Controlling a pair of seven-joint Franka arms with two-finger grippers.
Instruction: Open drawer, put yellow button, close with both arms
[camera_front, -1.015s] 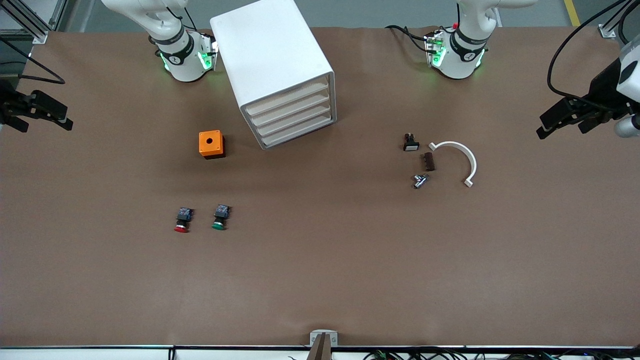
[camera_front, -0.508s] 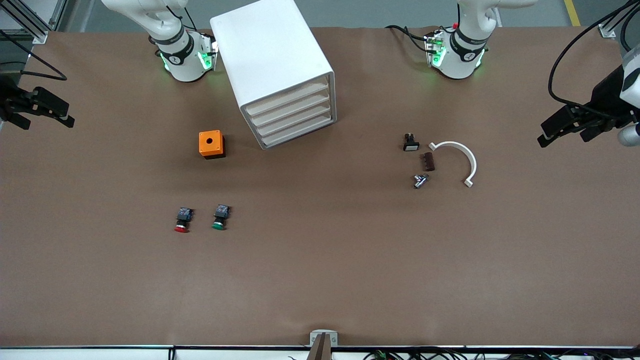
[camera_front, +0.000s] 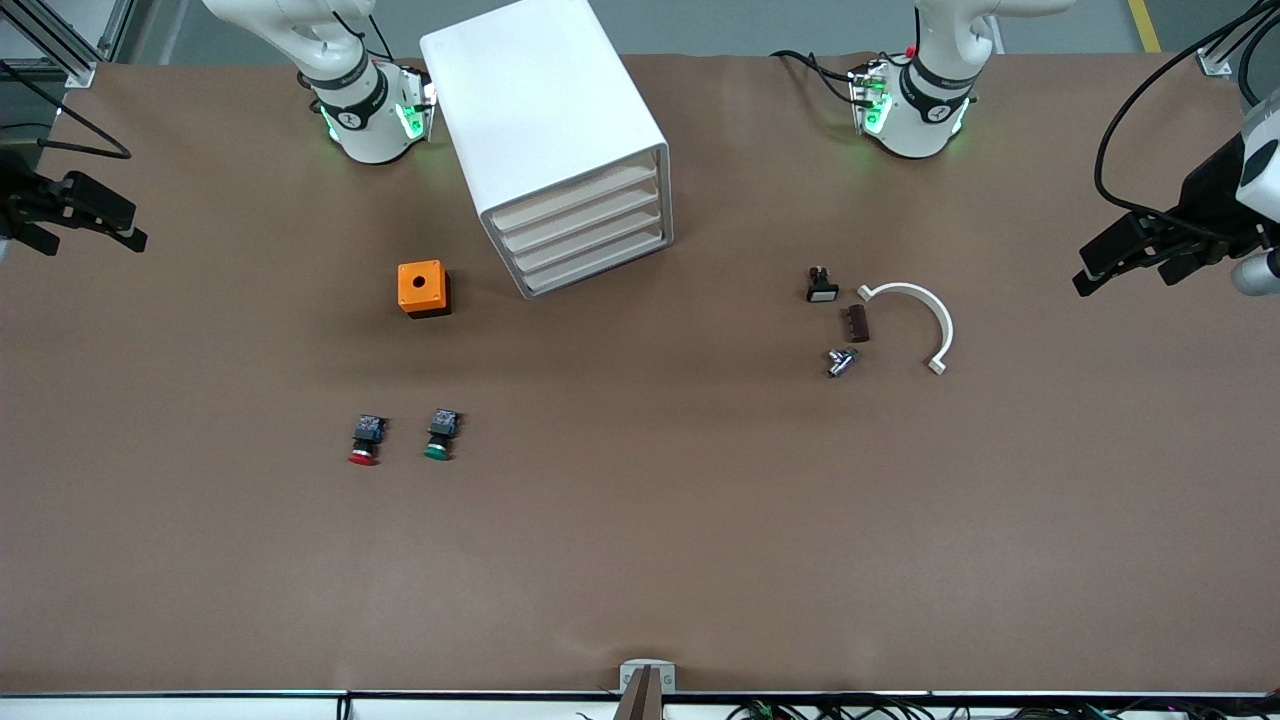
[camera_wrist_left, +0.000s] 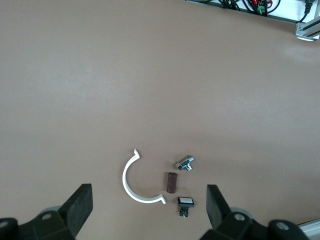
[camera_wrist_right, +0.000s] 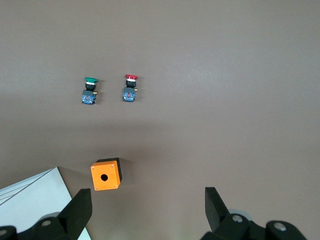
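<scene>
1. The cabinet (camera_front: 548, 140) stands on the tabletop (camera_front: 640, 540) between the two arm bases, with the drawer (camera_front: 578, 195) topmost of its four.
2. The box with a hole (camera_front: 422, 288) sits beside the cabinet, toward the right arm's end.
3. Two push-buttons (camera_front: 364, 440) (camera_front: 440, 434) lie side by side, nearer the front camera than the box.
4. Toward the left arm's end, a curved bracket (camera_front: 915, 318) lies beside a small switch (camera_front: 821, 286), a block (camera_front: 857, 323) and a metal fitting (camera_front: 840, 361).
5. The right claw (camera_front: 90, 215) and left claw (camera_front: 1135, 248) hang over opposite table ends.

Brown table (camera_front: 640, 560), cabinet (camera_front: 545, 130), orange box (camera_front: 422, 288), buttons (camera_front: 438, 436)
</scene>
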